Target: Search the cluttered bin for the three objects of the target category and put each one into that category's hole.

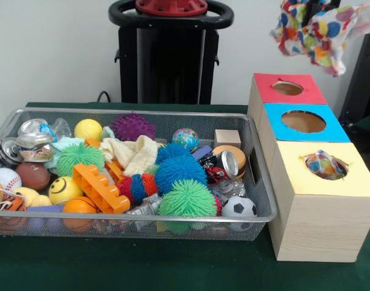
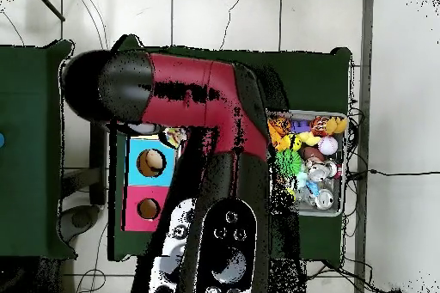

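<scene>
My arm (image 2: 185,105) covers middle of overhead view, above boxes. Wire bin (image 1: 258,200) on green worktop (image 1: 173,267), full of balls, cans, toys. Beside bin, wooden box with three holes: red (image 1: 288,88), blue (image 1: 304,121), yellow (image 1: 326,165). One patterned cloth (image 1: 323,163) sits in yellow hole. Second cloth (image 1: 318,30) hangs in air above boxes. My claw seen in front view; closed on second cloth.

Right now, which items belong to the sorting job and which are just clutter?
Job (cloths look like the category):
raised cloth
cloth in yellow hole
cream cloth
box
bin

Clutter:
smiley ball
orange brick
soccer ball
blue spiky ball
</scene>
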{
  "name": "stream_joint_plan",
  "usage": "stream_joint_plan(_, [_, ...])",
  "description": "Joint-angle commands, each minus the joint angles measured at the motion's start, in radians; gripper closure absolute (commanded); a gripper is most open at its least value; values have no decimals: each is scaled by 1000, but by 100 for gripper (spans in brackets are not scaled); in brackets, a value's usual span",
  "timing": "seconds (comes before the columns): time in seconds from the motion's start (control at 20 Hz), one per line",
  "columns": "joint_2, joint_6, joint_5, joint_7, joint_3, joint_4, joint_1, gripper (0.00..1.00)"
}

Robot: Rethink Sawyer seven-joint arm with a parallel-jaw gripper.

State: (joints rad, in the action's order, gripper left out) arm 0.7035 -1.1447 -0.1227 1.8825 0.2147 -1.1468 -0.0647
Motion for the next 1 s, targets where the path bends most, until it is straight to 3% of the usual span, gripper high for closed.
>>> stream_joint_plan(0.05, [-79, -20, 48, 74, -64, 35, 22, 100])
stream_joint_plan(1.0, [-206, 95, 29, 125, -78, 102, -1, 100])
